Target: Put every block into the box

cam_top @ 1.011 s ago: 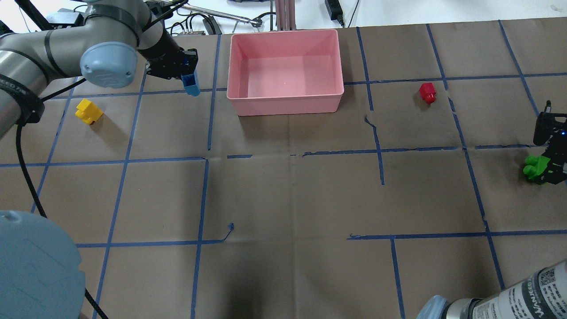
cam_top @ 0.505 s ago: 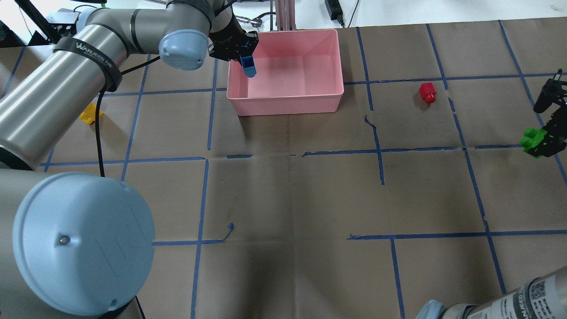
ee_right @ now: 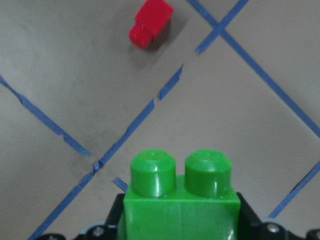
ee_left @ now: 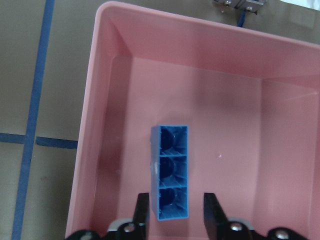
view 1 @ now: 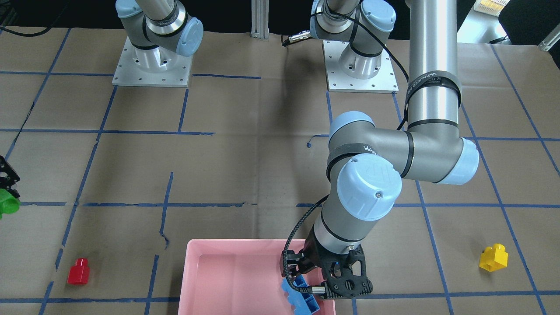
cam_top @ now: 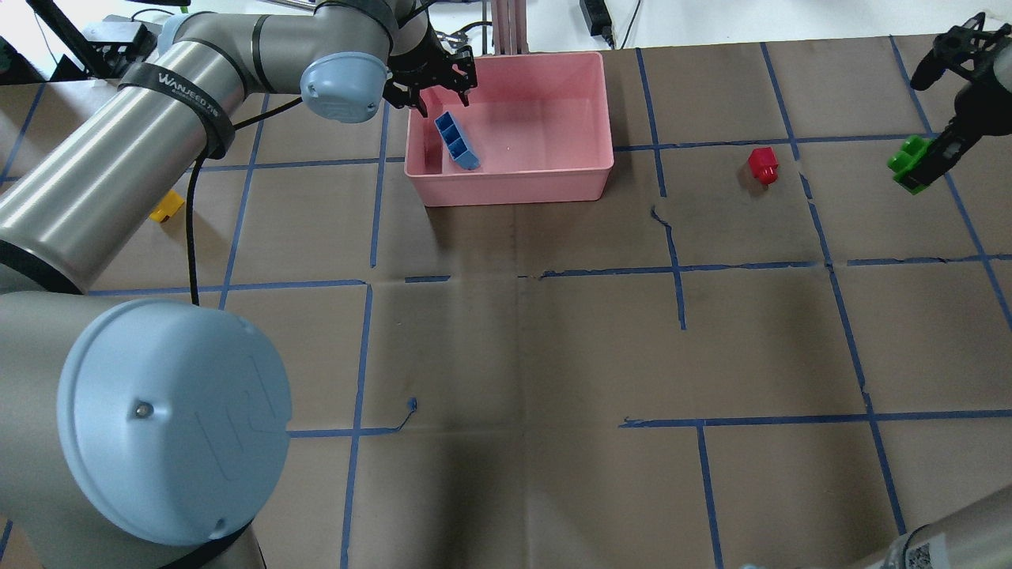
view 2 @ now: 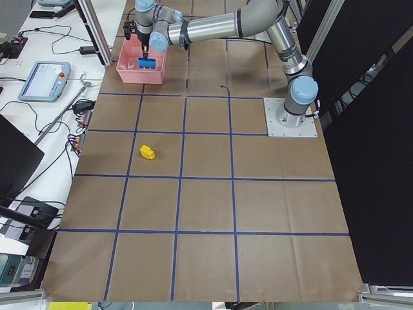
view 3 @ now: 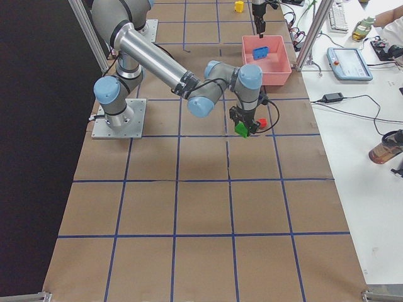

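Observation:
The blue brick (cam_top: 457, 142) lies loose in the pink box (cam_top: 514, 188), hollow side up, near its left wall; it also shows in the left wrist view (ee_left: 170, 172). My left gripper (cam_top: 440, 100) is open above it, with a finger on each side and not touching. My right gripper (cam_top: 921, 166) is shut on the green brick (ee_right: 180, 200) and holds it above the table at the far right. The red brick (cam_top: 763, 165) lies on the table between the box and the right gripper. The yellow brick (view 1: 493, 257) lies left of the box, partly hidden by my left arm in the overhead view.
Brown paper with blue tape lines covers the table (cam_top: 522, 348). My left arm (cam_top: 158, 118) reaches over the left half. Cables and a metal post (cam_top: 506, 24) lie just past the box's far wall.
My left gripper opened and let go of the blue brick, which now lies in the box. My right gripper carried the green brick farther from the robot, toward the far right corner.

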`<action>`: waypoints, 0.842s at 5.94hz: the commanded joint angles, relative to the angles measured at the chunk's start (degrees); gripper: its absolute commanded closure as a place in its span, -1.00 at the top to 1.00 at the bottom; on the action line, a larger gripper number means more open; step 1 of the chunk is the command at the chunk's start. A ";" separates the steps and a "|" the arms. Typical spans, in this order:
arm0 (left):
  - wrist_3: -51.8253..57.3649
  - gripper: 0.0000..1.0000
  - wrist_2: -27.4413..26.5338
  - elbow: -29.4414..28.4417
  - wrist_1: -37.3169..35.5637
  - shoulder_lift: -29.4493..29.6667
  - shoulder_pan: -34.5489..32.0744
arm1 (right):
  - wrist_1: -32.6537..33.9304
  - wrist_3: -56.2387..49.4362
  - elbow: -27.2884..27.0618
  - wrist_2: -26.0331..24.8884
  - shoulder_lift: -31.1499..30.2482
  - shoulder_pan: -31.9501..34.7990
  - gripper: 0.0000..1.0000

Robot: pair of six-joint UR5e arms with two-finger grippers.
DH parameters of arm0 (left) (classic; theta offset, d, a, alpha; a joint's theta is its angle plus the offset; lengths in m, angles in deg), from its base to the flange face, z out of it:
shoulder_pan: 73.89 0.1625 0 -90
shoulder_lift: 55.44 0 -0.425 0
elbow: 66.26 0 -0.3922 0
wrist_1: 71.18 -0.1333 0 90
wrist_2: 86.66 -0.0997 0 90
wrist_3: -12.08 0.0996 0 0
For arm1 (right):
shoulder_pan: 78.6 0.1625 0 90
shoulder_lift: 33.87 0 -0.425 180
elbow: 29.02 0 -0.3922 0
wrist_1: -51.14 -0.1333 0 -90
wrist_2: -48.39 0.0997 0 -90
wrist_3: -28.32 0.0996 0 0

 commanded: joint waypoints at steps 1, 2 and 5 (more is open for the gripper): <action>12.65 0.99 -8.49 1.41 0.68 -1.50 5.86 | -2.86 16.17 5.61 0.73 0.39 7.66 -0.15; 17.17 0.99 -8.28 3.33 0.86 -2.55 10.95 | -3.22 24.08 8.07 0.73 1.35 12.57 -0.15; 47.17 0.99 -8.02 7.48 0.86 -3.87 26.77 | -3.14 47.82 18.43 0.29 9.67 27.87 -0.15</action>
